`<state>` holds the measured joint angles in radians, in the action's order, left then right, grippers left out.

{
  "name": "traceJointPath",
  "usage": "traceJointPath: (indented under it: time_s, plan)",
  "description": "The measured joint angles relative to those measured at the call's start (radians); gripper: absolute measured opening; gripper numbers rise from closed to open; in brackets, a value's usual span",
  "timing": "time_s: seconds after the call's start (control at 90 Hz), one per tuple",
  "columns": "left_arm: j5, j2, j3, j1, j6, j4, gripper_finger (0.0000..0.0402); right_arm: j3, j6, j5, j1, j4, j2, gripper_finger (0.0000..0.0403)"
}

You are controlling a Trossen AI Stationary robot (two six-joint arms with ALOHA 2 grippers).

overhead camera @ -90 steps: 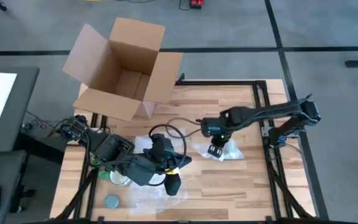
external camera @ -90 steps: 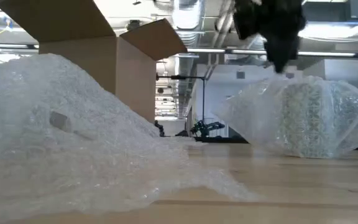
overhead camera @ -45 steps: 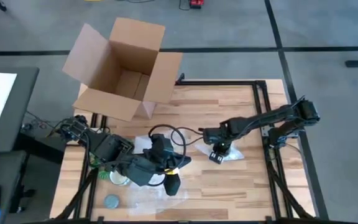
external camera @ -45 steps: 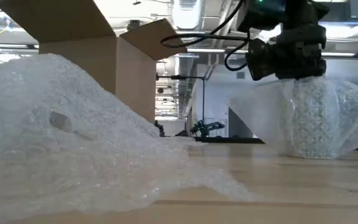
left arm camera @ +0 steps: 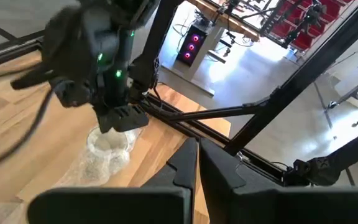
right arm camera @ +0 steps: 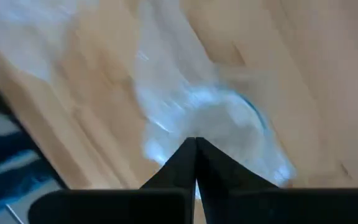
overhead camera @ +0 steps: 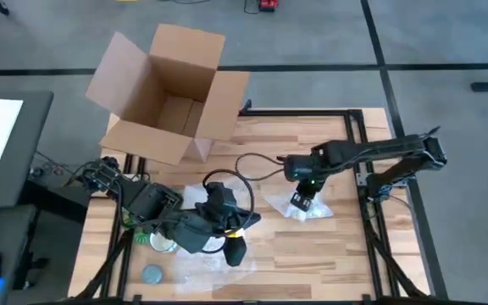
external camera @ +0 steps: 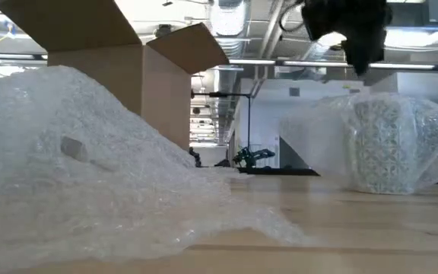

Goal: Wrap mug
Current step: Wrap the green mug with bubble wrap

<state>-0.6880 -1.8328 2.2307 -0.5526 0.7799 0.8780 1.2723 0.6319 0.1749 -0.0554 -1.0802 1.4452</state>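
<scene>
A bundle of clear bubble wrap around something green-patterned lies on the table's right half. My right gripper hangs just above its top, shut, with a gap between them; it also shows in the high view. My left gripper is shut near the front, over a loose bubble wrap sheet. A small cream round thing sits at the front left, partly hidden by my left arm.
An open cardboard box stands at the far left corner. A flat grey-blue disc lies at the front left edge. In the low view the loose bubble wrap heap fills the left. Bare wood lies in front of the bundle.
My right gripper came down onto the top of the wrapped bundle and pressed into it. It has since risen clear and moved a little toward the table's right edge. The bundle stays on the table, its left end drawn in slightly.
</scene>
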Motion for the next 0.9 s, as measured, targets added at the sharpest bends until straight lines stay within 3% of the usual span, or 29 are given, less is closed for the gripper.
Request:
traceJointPath:
  time_s: [0.189,0.289,0.556,0.7,0.9]
  plan:
    - [0.0,0.0,0.0,0.0,-0.001,0.001,0.0,-0.095,0.025,0.007,0.007,0.132,0.01,0.0]
    - [0.0,0.0,0.0,0.0,-0.001,0.002,0.0,-0.191,0.05,0.035,0.004,0.169,0.02,0.0]
    - [0.001,0.0,0.0,0.0,-0.001,0.005,0.0,-0.466,0.142,0.041,-0.01,0.464,0.011,0.0]
    - [0.001,0.0,0.0,0.0,-0.001,0.006,0.0,-0.459,0.13,0.04,-0.009,0.451,-0.001,0.0]
    - [0.001,0.0,0.0,0.0,-0.001,0.007,0.0,-0.338,0.122,0.032,-0.007,0.329,-0.062,0.0]
